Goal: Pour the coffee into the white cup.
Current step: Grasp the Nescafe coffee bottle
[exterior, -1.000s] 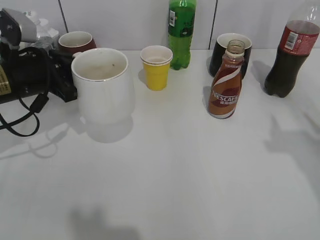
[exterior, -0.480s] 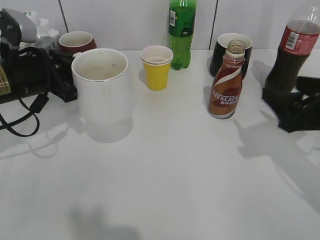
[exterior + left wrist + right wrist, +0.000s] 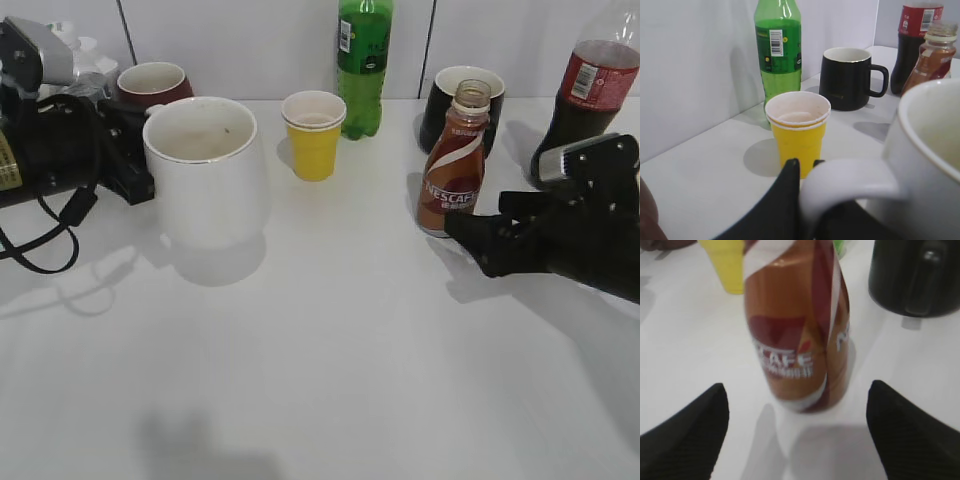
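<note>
The coffee bottle (image 3: 451, 175) stands upright and uncapped at mid right; it fills the right wrist view (image 3: 795, 325). My right gripper (image 3: 478, 240) is open, low on the table just right of the bottle, its fingers (image 3: 797, 410) wide apart and short of the bottle. The white cup (image 3: 205, 165) is held up in the air at the left; its rim and handle show in the left wrist view (image 3: 920, 145). My left gripper (image 3: 805, 167) is shut on the cup's handle, behind the cup in the exterior view (image 3: 135, 170).
A yellow paper cup (image 3: 313, 133), a green soda bottle (image 3: 362, 60) and a black mug (image 3: 458, 100) stand along the back. A cola bottle (image 3: 580, 100) stands at far right, behind my right arm. A dark red mug (image 3: 152, 85) sits back left.
My right arm has come in from the right edge and moved left along the table until its open gripper is beside the coffee bottle. The left arm and cup have not moved.
</note>
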